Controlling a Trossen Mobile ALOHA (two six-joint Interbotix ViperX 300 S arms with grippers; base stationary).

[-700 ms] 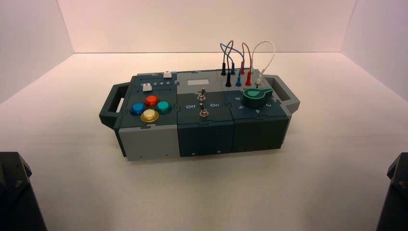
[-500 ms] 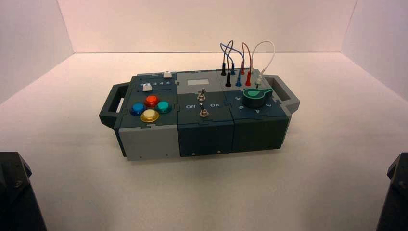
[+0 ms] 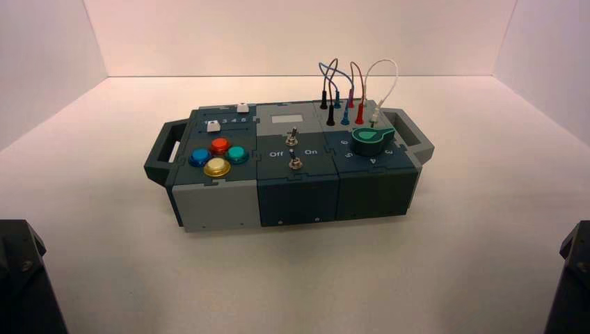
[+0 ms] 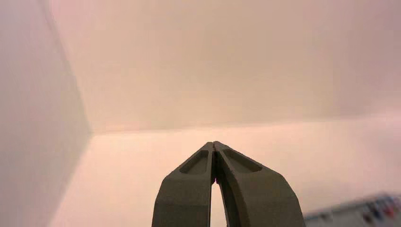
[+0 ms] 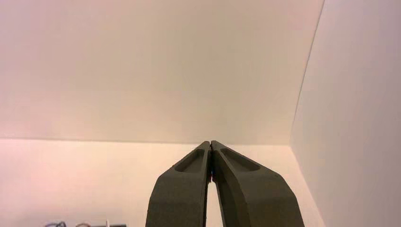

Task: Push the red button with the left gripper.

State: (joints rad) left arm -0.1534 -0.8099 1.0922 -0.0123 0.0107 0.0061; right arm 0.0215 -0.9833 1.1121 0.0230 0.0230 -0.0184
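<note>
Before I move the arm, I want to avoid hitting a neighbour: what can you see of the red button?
The red button is a small, round, glossy orange-red dome, plastic by its look, on the box's left part. It sits behind the yellow button, between the blue and teal ones. No gripper touches it.

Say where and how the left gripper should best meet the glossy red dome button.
Likely a press, not a grip: the glossy red dome button is low and rounded, crowded by neighbours. The left gripper, fingertips together, could press its crown from above.
</note>
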